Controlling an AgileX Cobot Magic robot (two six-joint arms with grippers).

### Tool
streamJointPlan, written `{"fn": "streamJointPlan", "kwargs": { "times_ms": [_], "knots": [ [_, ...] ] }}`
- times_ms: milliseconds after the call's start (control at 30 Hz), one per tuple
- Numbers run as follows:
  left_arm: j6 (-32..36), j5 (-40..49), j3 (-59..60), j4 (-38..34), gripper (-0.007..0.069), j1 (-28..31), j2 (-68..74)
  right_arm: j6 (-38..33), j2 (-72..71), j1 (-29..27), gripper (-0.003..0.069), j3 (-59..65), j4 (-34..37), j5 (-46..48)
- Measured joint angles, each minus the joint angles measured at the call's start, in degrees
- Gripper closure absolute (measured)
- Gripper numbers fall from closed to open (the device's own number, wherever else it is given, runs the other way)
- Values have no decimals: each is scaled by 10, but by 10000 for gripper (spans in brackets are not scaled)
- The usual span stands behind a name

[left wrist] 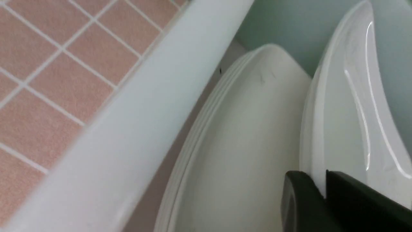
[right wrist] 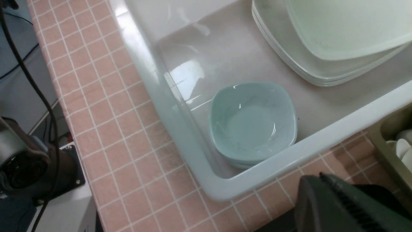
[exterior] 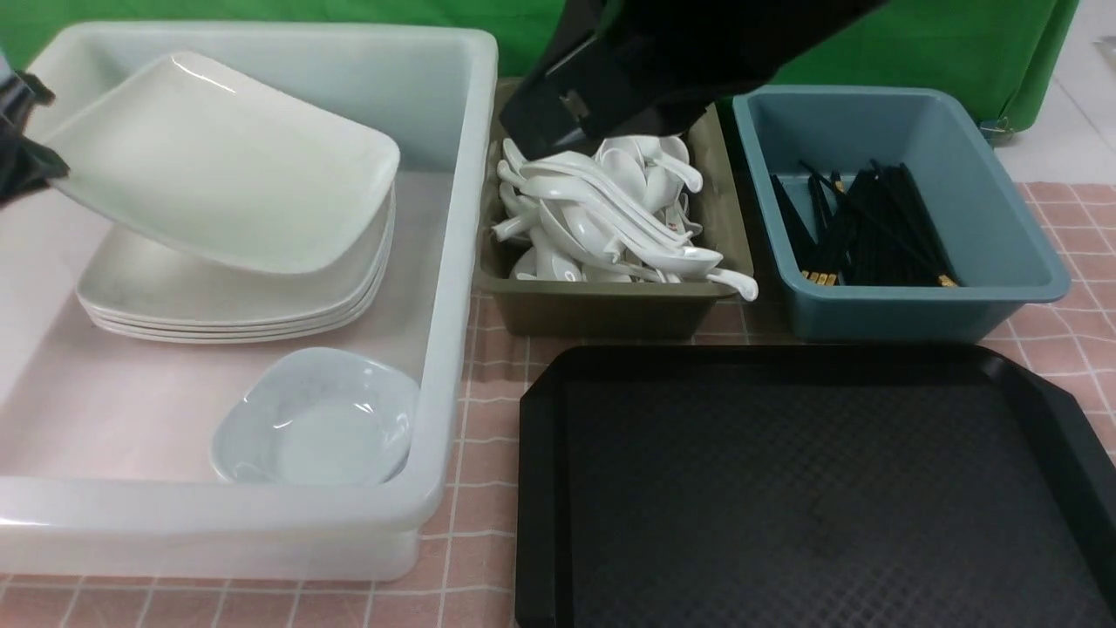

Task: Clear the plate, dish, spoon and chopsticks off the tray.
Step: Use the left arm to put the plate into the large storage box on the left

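Note:
A large white plate hangs tilted over a stack of like plates inside the white bin. My left gripper is shut on its left rim, and in the left wrist view the plate's edge sits between the two black fingers of the left gripper. A small pale dish lies in the bin's near corner. The black tray carries nothing. White spoons fill the olive bin, and black chopsticks lie in the blue bin. My right gripper is shut with nothing in it.
My right arm hangs over the back of the olive bin. The blue bin stands right of it, behind the tray. Pink checked cloth covers the table. In the right wrist view the dish sits near the bin's corner.

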Motion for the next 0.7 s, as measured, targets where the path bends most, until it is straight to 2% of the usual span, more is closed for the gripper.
{"fn": "streamJointPlan", "kwargs": {
  "times_ms": [67,200,233,367,433,500,600,667,700],
  "knots": [
    [-8,10,0,19,488,-2,4,2,0,0,629,0,0,0],
    [-56,29,-4,106,272,-3,4,10,0,0,629,0,0,0],
    [-57,29,-4,110,262,-3,4,10,0,0,629,0,0,0],
    [-123,74,-17,203,113,-4,2,11,0,0,629,0,0,4],
    [-148,95,-24,236,91,-4,-7,12,0,0,629,0,0,8],
    [-151,102,-29,254,96,-4,-20,21,0,0,629,0,-6,12],
    [-141,120,-42,265,192,-5,-60,62,-1,0,629,0,-53,13],
    [-118,134,-49,264,296,-11,-90,90,-4,0,629,0,-93,11],
    [-97,146,-53,263,410,-20,-121,112,-9,0,629,0,-124,11]
  ]
}}
